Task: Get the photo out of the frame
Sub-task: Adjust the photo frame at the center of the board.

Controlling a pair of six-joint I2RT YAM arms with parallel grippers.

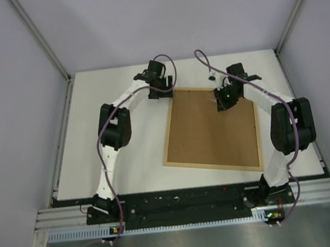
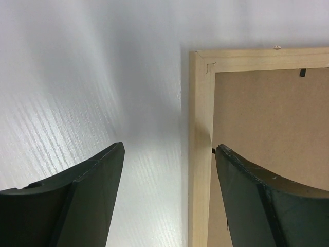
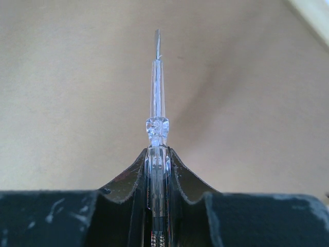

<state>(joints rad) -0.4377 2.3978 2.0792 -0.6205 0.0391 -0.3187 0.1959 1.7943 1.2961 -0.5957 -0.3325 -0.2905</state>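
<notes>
Left gripper [image 2: 169, 145], fingers apart, beside the frame [image 2: 201, 113] corner.
Wood edge lies by its right finger; right gripper [image 3: 158, 154] clamps a clear screwdriver [image 3: 157, 98].

There's the white table [image 1: 128, 163], and flat on it the frame [image 1: 205, 140], brown back up, its corner below the left claw [image 2: 169, 149], the rest stretching under the right claw [image 1: 224, 102].
</notes>
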